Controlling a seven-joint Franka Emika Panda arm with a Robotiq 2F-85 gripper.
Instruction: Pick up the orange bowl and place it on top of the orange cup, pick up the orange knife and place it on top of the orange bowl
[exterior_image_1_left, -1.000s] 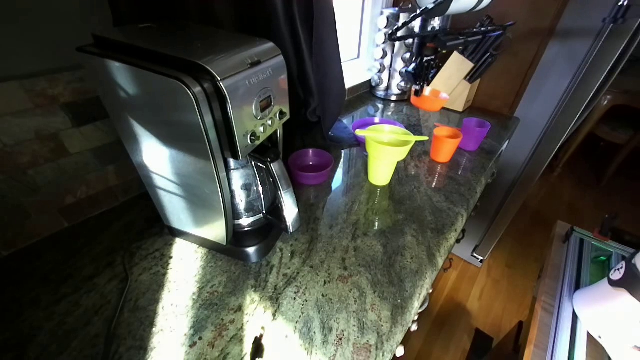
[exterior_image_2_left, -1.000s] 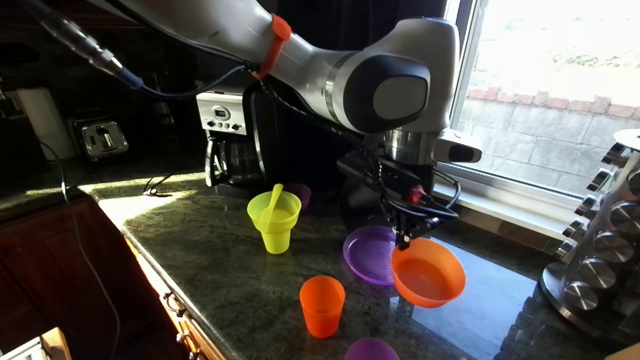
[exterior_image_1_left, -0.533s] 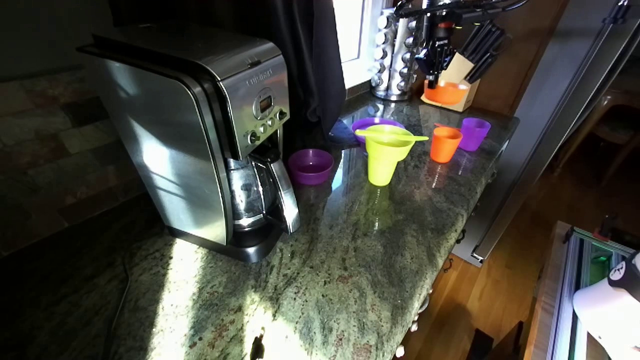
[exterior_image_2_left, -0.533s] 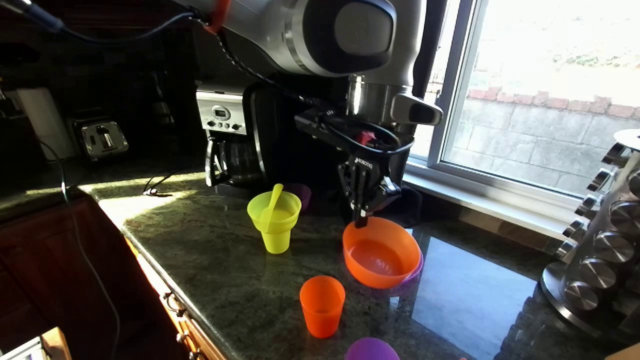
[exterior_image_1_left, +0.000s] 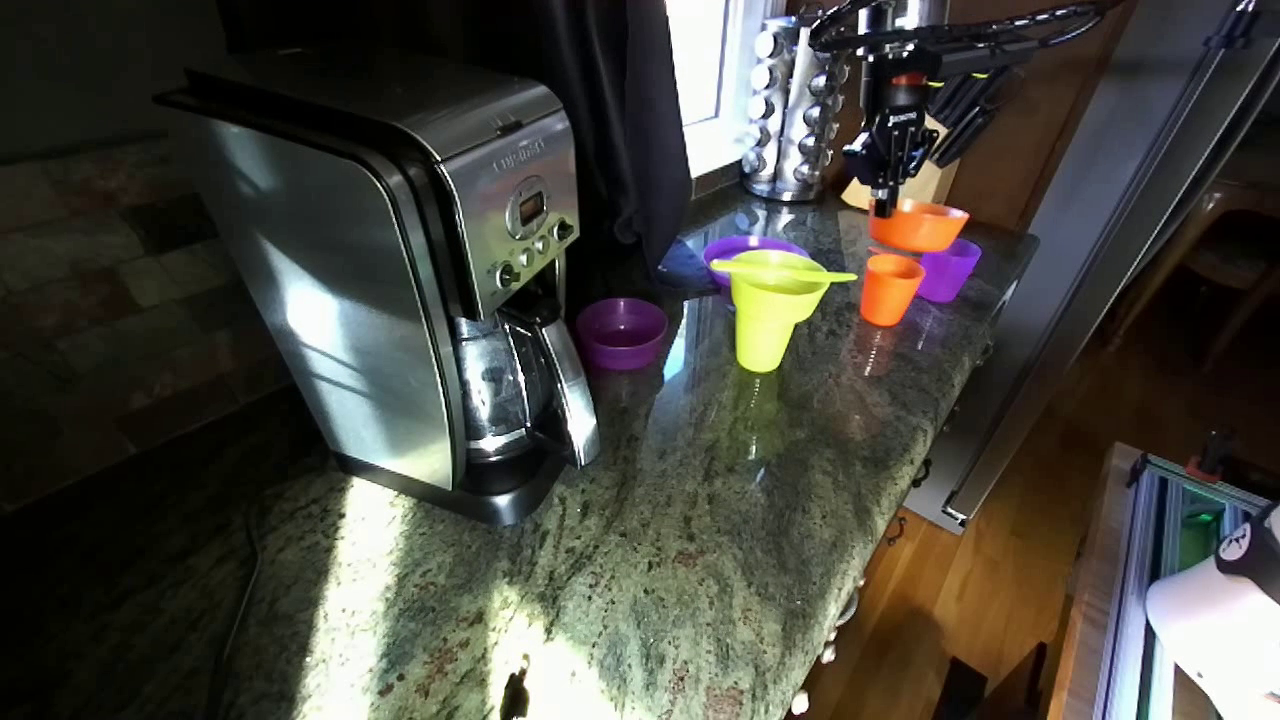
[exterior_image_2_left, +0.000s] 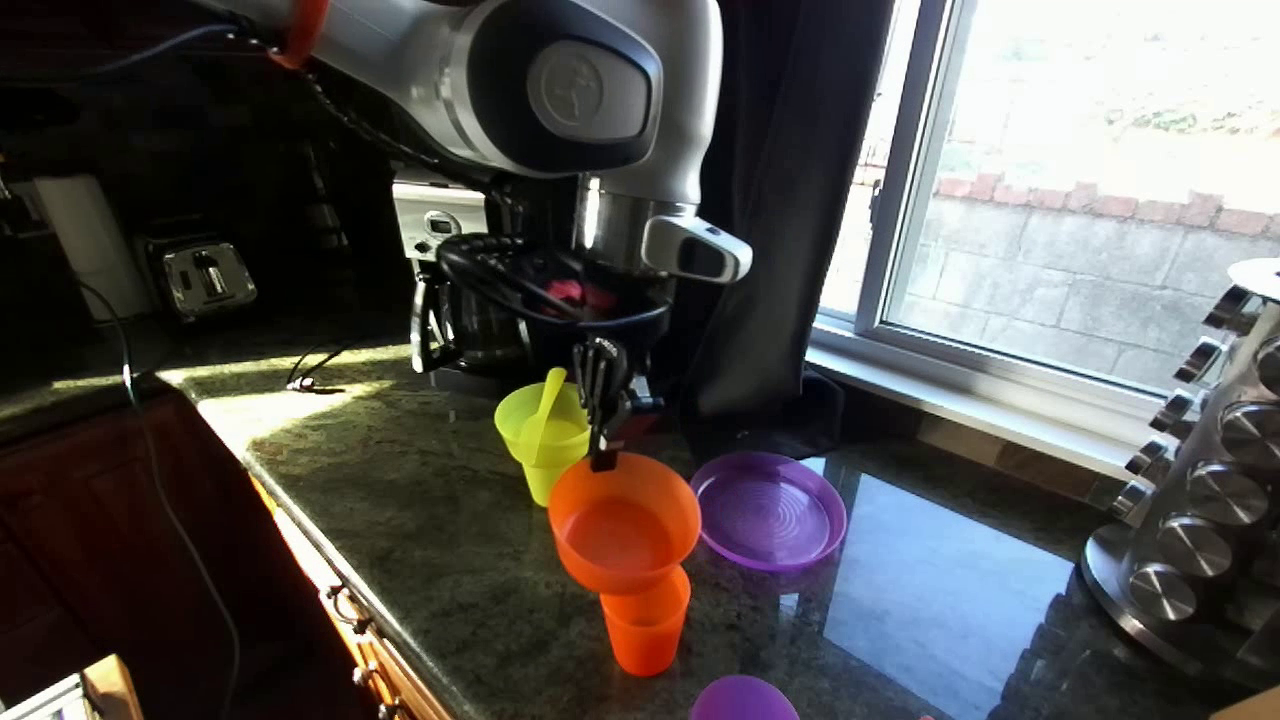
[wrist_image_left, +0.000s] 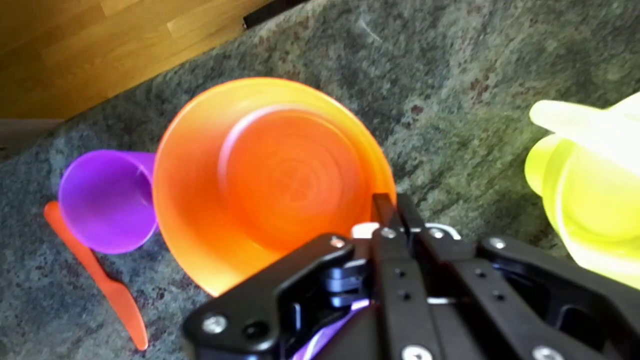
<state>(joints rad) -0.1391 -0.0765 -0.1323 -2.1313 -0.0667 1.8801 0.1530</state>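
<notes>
The orange bowl (exterior_image_1_left: 918, 228) hangs above the counter, its rim pinched by my gripper (exterior_image_1_left: 883, 208). In the wrist view the fingertips (wrist_image_left: 395, 200) straddle the right edge of the bowl (wrist_image_left: 295, 175), one inside and one outside. The orange cup (exterior_image_1_left: 890, 290) stands upright on the counter, just below the bowl. In an exterior view the bowl (exterior_image_2_left: 625, 525) covers the far rim of the cup (exterior_image_2_left: 645, 640); I cannot tell if they touch. The cup is hidden in the wrist view. The orange knife (wrist_image_left: 117, 300) lies on the counter beside the purple cup.
A purple cup (exterior_image_1_left: 950, 268) stands close beside the orange cup. A yellow bowl on a yellow cup (exterior_image_2_left: 545, 450), with a yellow knife across it, stands nearby. A purple plate (exterior_image_2_left: 770, 550) lies behind. A purple bowl (exterior_image_1_left: 622, 333), coffee maker (exterior_image_1_left: 400, 300) and spice rack (exterior_image_2_left: 1190, 510) also stand here.
My gripper has carried the orange bowl from beyond the purple plate, past it, to the orange cup, and raised it slightly over the last half second. The other things have not moved.
</notes>
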